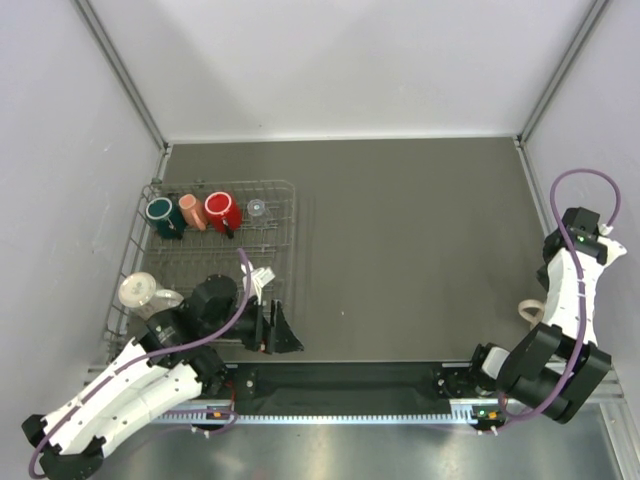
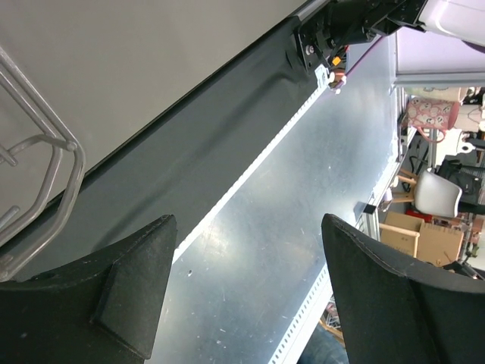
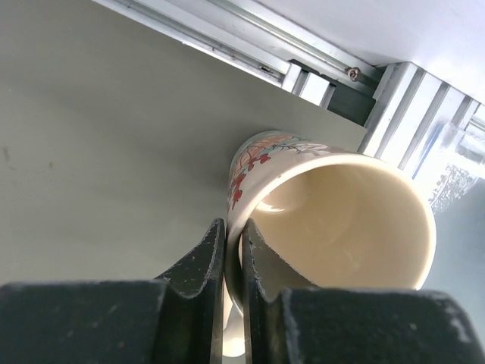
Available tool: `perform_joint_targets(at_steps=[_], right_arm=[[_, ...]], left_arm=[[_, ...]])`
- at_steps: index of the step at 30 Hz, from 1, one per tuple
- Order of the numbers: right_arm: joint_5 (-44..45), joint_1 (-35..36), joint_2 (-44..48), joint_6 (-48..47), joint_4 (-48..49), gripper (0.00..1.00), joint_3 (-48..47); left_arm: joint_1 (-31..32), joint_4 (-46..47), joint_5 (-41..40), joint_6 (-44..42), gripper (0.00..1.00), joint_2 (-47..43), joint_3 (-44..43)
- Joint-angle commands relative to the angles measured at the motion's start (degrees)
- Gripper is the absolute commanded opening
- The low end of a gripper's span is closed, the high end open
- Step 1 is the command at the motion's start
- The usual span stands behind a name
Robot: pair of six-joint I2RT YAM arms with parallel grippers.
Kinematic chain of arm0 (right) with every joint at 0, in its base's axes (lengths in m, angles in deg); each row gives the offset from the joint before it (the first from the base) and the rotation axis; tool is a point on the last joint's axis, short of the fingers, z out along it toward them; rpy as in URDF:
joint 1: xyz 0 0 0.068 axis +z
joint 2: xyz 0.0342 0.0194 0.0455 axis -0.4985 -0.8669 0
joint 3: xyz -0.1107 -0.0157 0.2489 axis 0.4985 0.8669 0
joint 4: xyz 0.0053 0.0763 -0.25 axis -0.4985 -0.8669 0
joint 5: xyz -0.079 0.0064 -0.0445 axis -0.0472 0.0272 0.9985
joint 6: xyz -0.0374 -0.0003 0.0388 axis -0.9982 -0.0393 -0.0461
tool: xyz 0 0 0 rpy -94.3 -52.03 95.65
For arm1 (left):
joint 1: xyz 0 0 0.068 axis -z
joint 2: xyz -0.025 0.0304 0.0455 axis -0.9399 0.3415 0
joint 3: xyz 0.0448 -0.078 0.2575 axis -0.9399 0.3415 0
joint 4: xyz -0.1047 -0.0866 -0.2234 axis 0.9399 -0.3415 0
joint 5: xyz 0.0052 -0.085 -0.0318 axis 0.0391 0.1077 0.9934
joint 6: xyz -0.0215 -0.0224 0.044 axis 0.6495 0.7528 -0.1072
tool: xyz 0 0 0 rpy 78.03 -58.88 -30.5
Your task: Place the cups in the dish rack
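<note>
The wire dish rack (image 1: 290,215) stands at the left. Along its far side are a dark green mug (image 1: 160,212), a tan-pink cup (image 1: 192,212), a red mug (image 1: 222,210) and a tiny clear glass (image 1: 257,208). A pale mug (image 1: 140,292) lies in its near left corner. My left gripper (image 2: 246,258) is open and empty, just off the rack's near right corner (image 2: 45,152). My right gripper (image 3: 233,250) is shut on the wall of a cream mug with red floral print (image 3: 333,205), one finger inside and one outside. That mug shows at the table's right edge (image 1: 528,310).
Grey side walls with aluminium frame posts (image 1: 125,90) close in the table. A metal rail (image 1: 350,412) runs along the near edge between the arm bases. The right arm (image 1: 575,280) is folded close to the right wall.
</note>
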Motion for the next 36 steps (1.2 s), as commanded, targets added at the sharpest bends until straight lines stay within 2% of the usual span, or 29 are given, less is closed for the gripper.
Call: perform_joint_targets(at_steps=[1,10,13,14,19,23,26,29,32,36], right_arm=[[-3.0,-0.5,2.1,-1.7,1.3,0.00,-0.4],[-17.0,0.1,8.4,-7.0,2.8,0.00,-0.9],[-25.3,0.4,11.2,-7.4,4.2,0.00,-0.7],[-29.2,0.6,12.0,-6.9,4.7,0.00,-0.6],[-37.6,2.5,17.7,-4.9,7.3,0.00,0.1],[-48.4,4.5,22.9,0.3,14.8,0.00,2.5],[-53.0,7.4,26.7,5.2,21.4,0.00,4.1],[-55.0,12.1,28.9,11.2,26.6,0.00,5.0],[-55.5,18.3,30.5,17.8,36.1,0.00,6.4],[-54.9,28.1,32.3,26.2,53.8,0.00,9.2]], left_arm=[[0.2,0.3,0.0,1.3,0.82,-1.1,-1.9],[0.1,-0.2,-1.0,2.8,0.81,-0.6,-4.9],[0.1,0.9,-1.6,3.8,0.81,-0.2,-5.4],[0.1,2.6,-1.6,4.2,0.81,0.1,-5.2],[0.1,9.2,1.5,8.8,0.81,3.1,-5.4],[0.1,14.5,3.4,12.9,0.81,6.4,-5.5],[0.1,20.1,5.0,17.4,0.82,7.8,-5.1],[0.1,24.7,6.4,21.6,0.82,9.0,-5.2],[0.2,29.6,6.3,25.1,0.84,9.6,-5.3],[0.1,36.4,6.3,30.1,0.85,10.3,-4.8]])
